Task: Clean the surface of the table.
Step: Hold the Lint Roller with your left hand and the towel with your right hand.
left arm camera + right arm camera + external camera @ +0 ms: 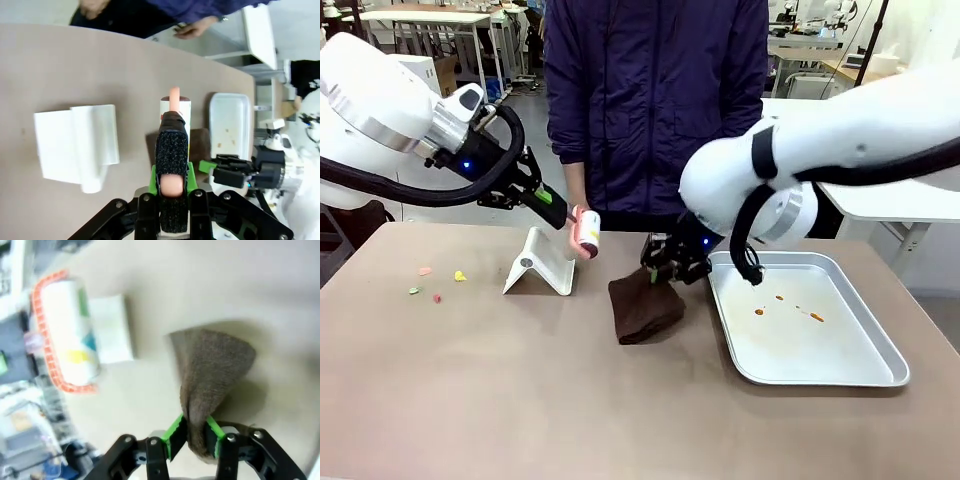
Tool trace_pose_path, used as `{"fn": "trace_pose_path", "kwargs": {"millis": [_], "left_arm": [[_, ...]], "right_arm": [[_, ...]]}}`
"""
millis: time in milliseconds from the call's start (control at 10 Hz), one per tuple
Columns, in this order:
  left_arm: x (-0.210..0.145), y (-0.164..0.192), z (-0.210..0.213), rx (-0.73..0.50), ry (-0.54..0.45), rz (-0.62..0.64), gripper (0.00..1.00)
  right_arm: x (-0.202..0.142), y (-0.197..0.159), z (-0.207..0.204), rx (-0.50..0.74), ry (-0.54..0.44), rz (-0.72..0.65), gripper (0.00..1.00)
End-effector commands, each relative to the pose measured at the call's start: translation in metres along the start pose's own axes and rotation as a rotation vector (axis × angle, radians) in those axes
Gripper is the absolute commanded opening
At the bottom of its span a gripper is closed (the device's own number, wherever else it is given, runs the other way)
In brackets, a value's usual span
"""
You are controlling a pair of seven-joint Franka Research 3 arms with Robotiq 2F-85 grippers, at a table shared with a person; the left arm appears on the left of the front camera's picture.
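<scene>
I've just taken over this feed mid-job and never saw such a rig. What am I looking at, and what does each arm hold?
Two white robot arms, left and right, work at a brown table; a person stands opposite. The wide picture looks across from between the arms; the other two come from a camera on each wrist. The left arm's fingers are shut on a lint roller; the right arm's fingers on a brown cloth. On the table lie coloured scraps, a white stand and a metal tray with orange smears.
</scene>
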State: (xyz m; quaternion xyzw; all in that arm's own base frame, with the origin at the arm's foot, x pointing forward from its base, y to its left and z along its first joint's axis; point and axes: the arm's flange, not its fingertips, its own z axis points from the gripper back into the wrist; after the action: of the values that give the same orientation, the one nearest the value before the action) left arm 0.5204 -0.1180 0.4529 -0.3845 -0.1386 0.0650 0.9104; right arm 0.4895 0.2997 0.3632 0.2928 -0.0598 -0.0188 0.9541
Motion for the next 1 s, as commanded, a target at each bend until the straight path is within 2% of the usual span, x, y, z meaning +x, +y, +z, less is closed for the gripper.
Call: {"fn": "trace_pose_path", "kwargs": {"millis": [0, 100, 200, 500, 600, 700, 800, 900], "left_arm": [[-0.019, 0.017, 0.019, -0.135, 0.037, 0.006, 0.0], [-0.024, 0.019, 0.032, -0.181, 0.053, -0.008, 0.0], [-0.027, 0.022, 0.044, -0.213, 0.044, -0.04, 0.0], [-0.04, 0.042, 0.085, -0.306, 0.09, -0.088, 0.0], [-0.042, 0.052, 0.101, -0.297, 0.071, -0.072, 0.0], [-0.043, 0.066, 0.123, -0.28, 0.069, -0.054, 0.0], [-0.047, 0.086, 0.148, -0.319, 0.091, -0.05, 0.0], [-0.03, 0.107, 0.181, -0.368, 0.122, -0.068, 0.0]], "right_arm": [[-0.032, -0.055, 0.029, 0.428, 0.097, 0.064, 0.0], [-0.037, -0.064, 0.038, 0.521, 0.131, 0.091, 0.0], [-0.044, -0.073, 0.049, 0.476, 0.06, 0.046, 0.03], [-0.072, -0.089, 0.096, 0.404, 0.015, 0.077, 0.03], [-0.077, -0.102, 0.116, 0.389, 0.0, 0.015, 0.03], [-0.085, -0.123, 0.142, 0.444, -0.001, -0.002, 0.03], [-0.092, -0.147, 0.165, 0.496, -0.017, -0.036, 0.03], [-0.101, -0.169, 0.18, 0.525, -0.066, -0.113, 0.03]]}}
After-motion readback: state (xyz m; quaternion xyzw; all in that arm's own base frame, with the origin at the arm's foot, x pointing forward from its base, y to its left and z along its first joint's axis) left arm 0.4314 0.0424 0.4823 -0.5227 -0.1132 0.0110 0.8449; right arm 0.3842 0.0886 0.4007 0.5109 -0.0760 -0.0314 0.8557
